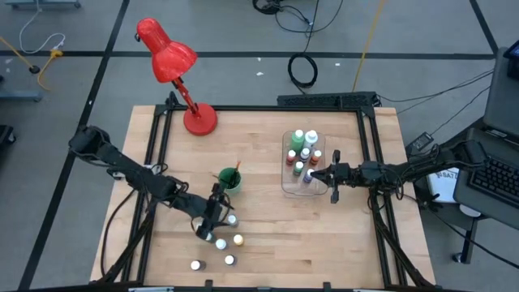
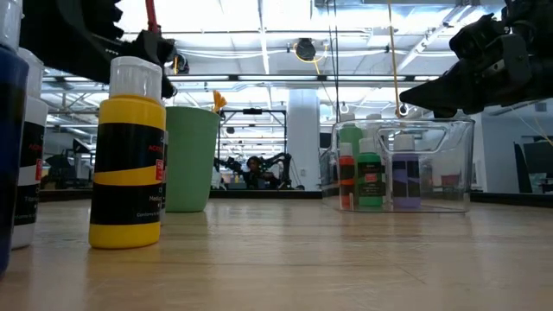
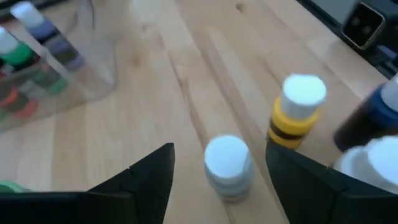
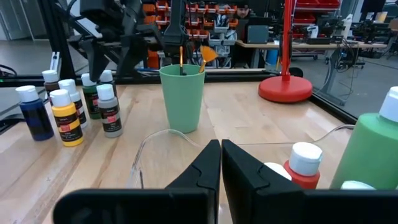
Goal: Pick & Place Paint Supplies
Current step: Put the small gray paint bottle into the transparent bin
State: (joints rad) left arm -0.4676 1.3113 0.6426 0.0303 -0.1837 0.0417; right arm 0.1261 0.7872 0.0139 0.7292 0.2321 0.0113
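Several small white-capped paint bottles [image 1: 229, 242] stand near the table's near edge. My left gripper [image 1: 212, 221] is open, with a finger on either side of a grey bottle [image 3: 228, 167] and not touching it. Yellow [image 3: 297, 113] and blue [image 3: 372, 119] bottles stand close by. A clear tray [image 1: 285, 185] holds more bottles [image 1: 303, 154], green, red and purple. My right gripper [image 1: 324, 176] is shut [image 4: 221, 148] above the tray's near right corner, holding nothing. The green cup [image 1: 229, 180] holds brushes [image 4: 181, 59].
A red desk lamp [image 1: 174, 69] stands at the table's far left. The cup stands just beyond the left gripper. Bare wood lies between the tray and the loose bottles [image 1: 276, 235]. In the right wrist view a person [image 4: 242, 12] shows in the room beyond the table.
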